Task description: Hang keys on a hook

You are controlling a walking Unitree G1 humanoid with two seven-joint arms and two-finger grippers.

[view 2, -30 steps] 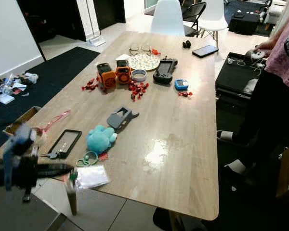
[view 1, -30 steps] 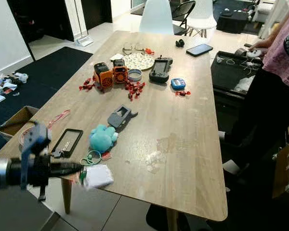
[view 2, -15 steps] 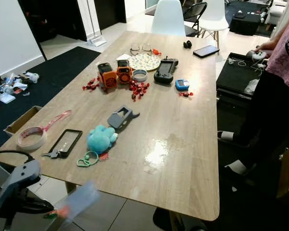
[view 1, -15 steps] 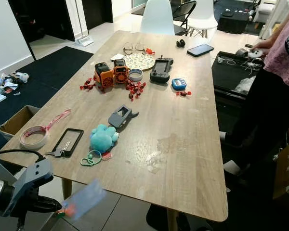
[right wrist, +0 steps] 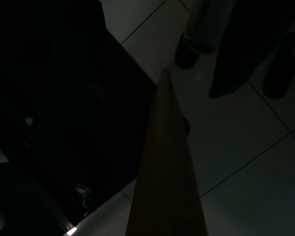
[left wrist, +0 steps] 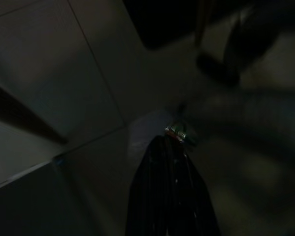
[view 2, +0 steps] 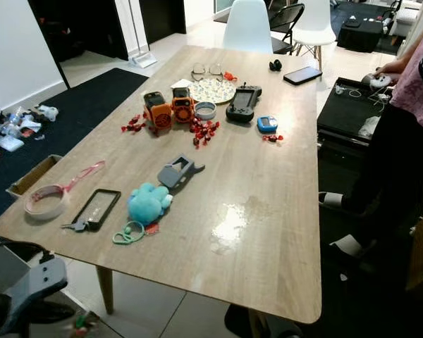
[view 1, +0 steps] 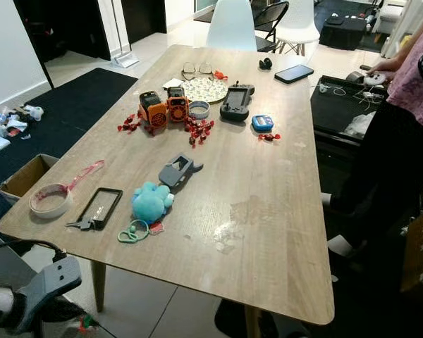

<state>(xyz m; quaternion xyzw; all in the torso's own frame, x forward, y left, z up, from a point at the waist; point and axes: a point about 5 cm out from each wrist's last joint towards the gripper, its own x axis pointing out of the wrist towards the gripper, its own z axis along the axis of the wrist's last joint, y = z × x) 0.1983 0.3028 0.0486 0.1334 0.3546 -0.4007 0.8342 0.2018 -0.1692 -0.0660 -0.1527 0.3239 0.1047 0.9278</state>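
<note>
The long wooden table (view 1: 268,211) runs away from the robot, cluttered along its left half. Near its front left corner lie the keys (view 1: 81,224), touching the near end of a black-framed tray (view 1: 100,206), with a tape roll (view 1: 48,200) just beside and a teal plush toy (view 1: 151,201) on the other side. The left gripper (left wrist: 179,132) hangs below the table edge at the robot's left, fingers pressed together on a small red-and-green thing (left wrist: 178,133) I cannot identify. The keys lie up and ahead of it, one blade pointing to the left, so the left arm is judged nearer. The right gripper's state I cannot tell
</note>
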